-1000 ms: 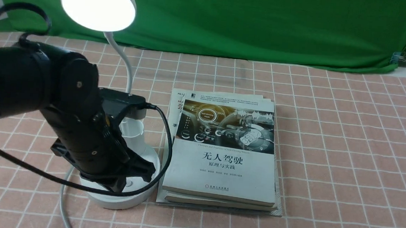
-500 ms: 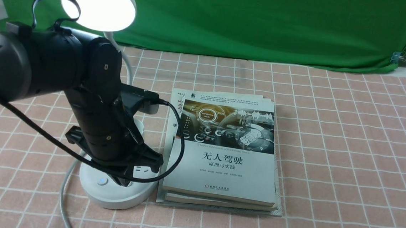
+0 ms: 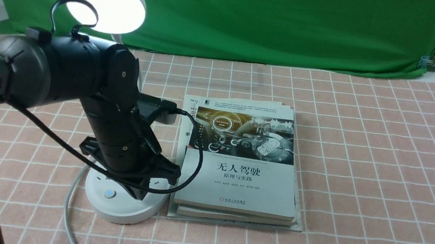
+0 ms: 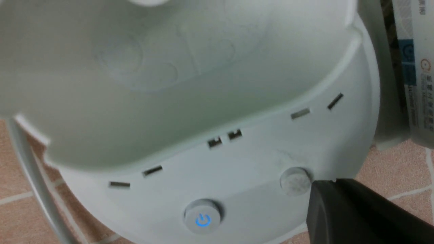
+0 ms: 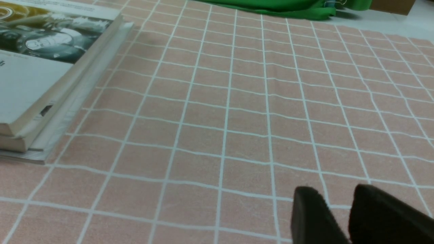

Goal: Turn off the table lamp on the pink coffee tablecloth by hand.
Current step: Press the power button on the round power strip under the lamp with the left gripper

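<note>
Glowing bright, the round disc head [image 3: 106,5] of the white plastic table lamp [image 3: 119,207] stands at the far left of the salmon-pink grid-lined tablecloth [image 3: 372,148]. Its round base sits just beside a stack of grey-covered paperback books [image 3: 237,169]. The black left arm [image 3: 71,73] reaches down over that base. The left end effector [image 3: 138,193] hangs close above its top, to the right of the power button [image 3: 109,194], whose symbol is lit blue. In the left wrist view one dark finger [image 4: 342,210] lies right next to a small plain round button [image 4: 295,178]. Whether they touch I cannot tell; the jaws are shut. The right end effector [image 5: 335,189] hovers low over bare cloth, well apart from the lamp, its fingers partly open and holding nothing. A thin white cord [image 3: 67,203] trails from the base.
</note>
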